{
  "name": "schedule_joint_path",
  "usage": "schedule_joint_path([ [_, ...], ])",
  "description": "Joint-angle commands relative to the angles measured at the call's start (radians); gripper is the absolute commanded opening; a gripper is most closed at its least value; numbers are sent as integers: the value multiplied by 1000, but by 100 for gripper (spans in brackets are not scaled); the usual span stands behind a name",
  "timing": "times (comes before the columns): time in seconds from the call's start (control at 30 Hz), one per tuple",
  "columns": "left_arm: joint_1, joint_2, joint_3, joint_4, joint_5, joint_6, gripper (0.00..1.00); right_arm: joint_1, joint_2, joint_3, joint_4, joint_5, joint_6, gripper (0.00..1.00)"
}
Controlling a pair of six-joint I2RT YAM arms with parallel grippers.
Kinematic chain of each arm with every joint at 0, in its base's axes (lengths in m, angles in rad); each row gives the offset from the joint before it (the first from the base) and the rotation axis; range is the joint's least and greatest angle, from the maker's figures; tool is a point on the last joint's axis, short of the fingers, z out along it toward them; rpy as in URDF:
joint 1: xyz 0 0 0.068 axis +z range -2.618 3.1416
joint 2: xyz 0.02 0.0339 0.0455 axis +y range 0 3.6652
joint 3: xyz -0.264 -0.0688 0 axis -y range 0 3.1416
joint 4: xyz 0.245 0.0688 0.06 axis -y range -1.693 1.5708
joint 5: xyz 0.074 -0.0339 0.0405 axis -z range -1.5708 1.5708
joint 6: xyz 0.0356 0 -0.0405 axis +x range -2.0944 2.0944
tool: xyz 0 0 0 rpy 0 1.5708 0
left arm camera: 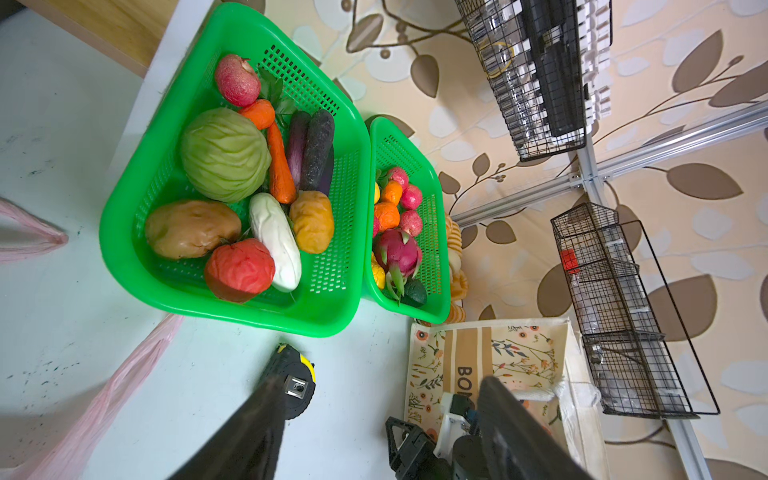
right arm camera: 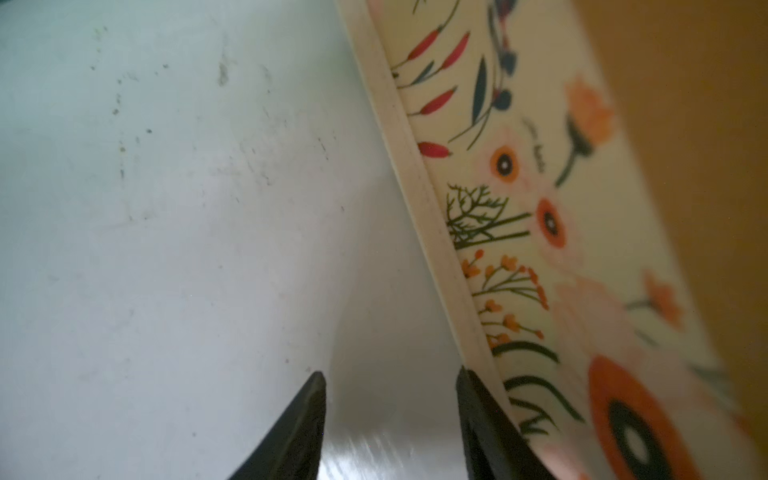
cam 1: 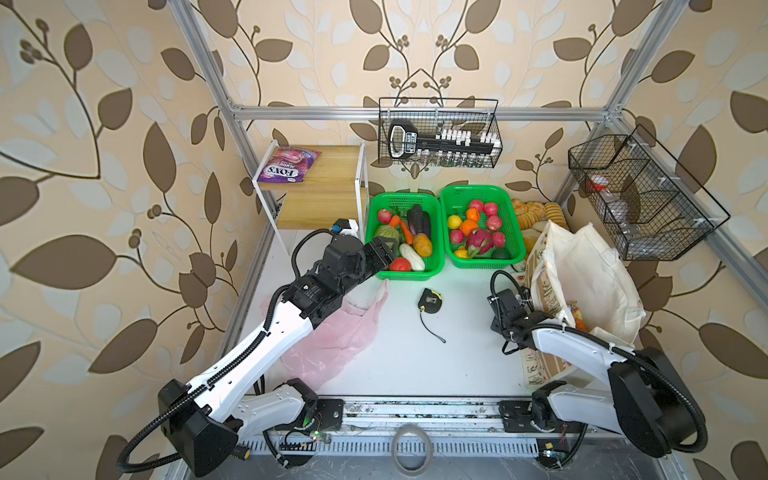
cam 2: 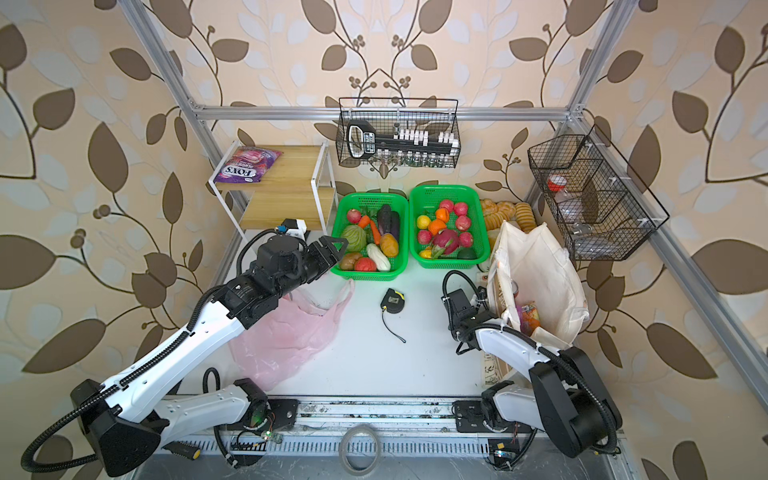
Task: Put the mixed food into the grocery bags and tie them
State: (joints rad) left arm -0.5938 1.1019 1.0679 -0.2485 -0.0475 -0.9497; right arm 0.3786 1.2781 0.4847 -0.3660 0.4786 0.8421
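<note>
My left gripper (cam 1: 380,253) (left arm camera: 382,378) hangs open and empty over the front left corner of the vegetable basket (cam 1: 409,274). My right gripper (cam 1: 509,336) (right arm camera: 390,374) is open just above the table, one finger against the bottom edge of the floral cream tote (cam 1: 582,266) (right arm camera: 519,187). An orange pouch (cam 2: 530,316) and a red can (cam 2: 515,286) lie inside the tote. The pink plastic bag (cam 1: 332,336) lies flat under my left arm. A pink dragon fruit (cam 1: 478,241), lemons (cam 1: 454,221) and an orange (cam 1: 469,226) sit in the fruit basket (cam 1: 482,263). A purple FOX'S packet (cam 1: 286,166) lies on the shelf.
A black and yellow tape measure (cam 1: 430,300) lies mid-table between the arms. Bread loaves (cam 1: 536,212) sit behind the tote. A wooden two-step shelf (cam 1: 324,199) stands at the back left. Wire baskets hang on the back rail (cam 1: 440,137) and the right wall (cam 1: 640,199).
</note>
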Motion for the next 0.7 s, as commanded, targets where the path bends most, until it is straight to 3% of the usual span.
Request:
schedule_joint_path([
  [0.0,13,1,-7,35,18,-9,75,-15,27,24,6,2,36,52],
  [0.1,13,1,-14,45,22,-15,75,-15,67,38,-1,43,81,38],
  [0.2,14,4,-14,45,29,-20,75,-16,107,107,-90,114,87,46],
  [0.37,14,3,-17,50,35,-21,75,-57,163,152,-124,177,-24,46],
  [0.5,14,3,-26,59,35,-25,75,-113,176,131,-68,79,-106,46],
  [0.67,13,4,-24,58,42,-26,75,-114,195,148,-91,94,-92,48],
])
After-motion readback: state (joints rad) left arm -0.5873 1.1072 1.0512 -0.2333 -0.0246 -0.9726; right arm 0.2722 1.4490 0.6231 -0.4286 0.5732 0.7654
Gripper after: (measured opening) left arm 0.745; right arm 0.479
